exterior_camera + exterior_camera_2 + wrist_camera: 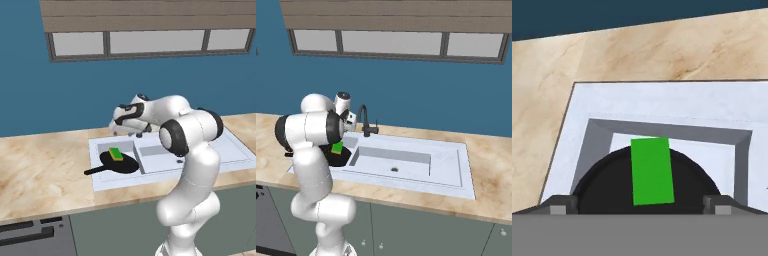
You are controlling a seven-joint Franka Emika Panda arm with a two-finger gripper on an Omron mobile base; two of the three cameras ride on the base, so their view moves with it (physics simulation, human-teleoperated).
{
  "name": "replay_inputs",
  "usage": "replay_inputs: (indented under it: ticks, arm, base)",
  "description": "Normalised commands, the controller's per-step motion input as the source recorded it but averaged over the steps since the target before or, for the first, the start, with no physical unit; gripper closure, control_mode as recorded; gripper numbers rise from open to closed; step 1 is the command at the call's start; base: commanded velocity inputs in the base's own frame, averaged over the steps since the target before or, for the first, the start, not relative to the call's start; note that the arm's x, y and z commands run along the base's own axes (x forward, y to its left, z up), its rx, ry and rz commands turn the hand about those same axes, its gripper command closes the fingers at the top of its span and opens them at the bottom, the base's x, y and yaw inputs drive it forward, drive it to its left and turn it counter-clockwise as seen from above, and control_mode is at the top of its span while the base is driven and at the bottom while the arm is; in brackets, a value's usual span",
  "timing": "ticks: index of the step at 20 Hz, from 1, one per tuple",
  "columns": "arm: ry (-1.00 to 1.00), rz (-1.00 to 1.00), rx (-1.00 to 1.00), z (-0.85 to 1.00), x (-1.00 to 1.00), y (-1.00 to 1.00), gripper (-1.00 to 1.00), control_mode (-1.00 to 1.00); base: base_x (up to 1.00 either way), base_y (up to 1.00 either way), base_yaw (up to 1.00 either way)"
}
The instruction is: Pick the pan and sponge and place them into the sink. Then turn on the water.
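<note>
Now the pan point(121, 163) is sitting in the left basin of the sink point(235, 152), its thin handle sticking out over the left rim toward the counter point(45, 170). The sponge point(116, 154) is lying on top of the pan (green side up), reaching past its far edge. The gripper point(640, 202) is hovering above them with its jaws standing wide apart, holding nothing. The black faucet point(364, 121) is standing at the back rim between the basins.
</note>
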Motion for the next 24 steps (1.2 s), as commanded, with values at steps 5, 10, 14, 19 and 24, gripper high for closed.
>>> replay_inputs:
  ticks: [5, 10, 14, 19, 24]
  arm:
    - [-0.11, -0.01, 0.0, 0.45, -0.41, 0.0, -1.0, -1.0]
    - [-0.12, -0.03, 0.0, 0.52, -0.61, -0.07, -1.0, -1.0]
    - [-0.1, -0.05, 0.0, 0.62, -0.43, -0.2, -1.0, -1.0]
    - [-0.1, -0.05, 0.0, 0.54, -0.28, -0.36, -1.0, -1.0]
    - [-0.1, -0.02, 0.0, 0.31, -0.17, -0.51, -1.0, -1.0]
  base:
    - [0.0, 0.0, 0.0]
    - [0.0, 0.0, 0.0]
    - [0.0, 0.0, 0.0]
    - [0.0, 0.0, 0.0]
    - [0.0, 0.0, 0.0]
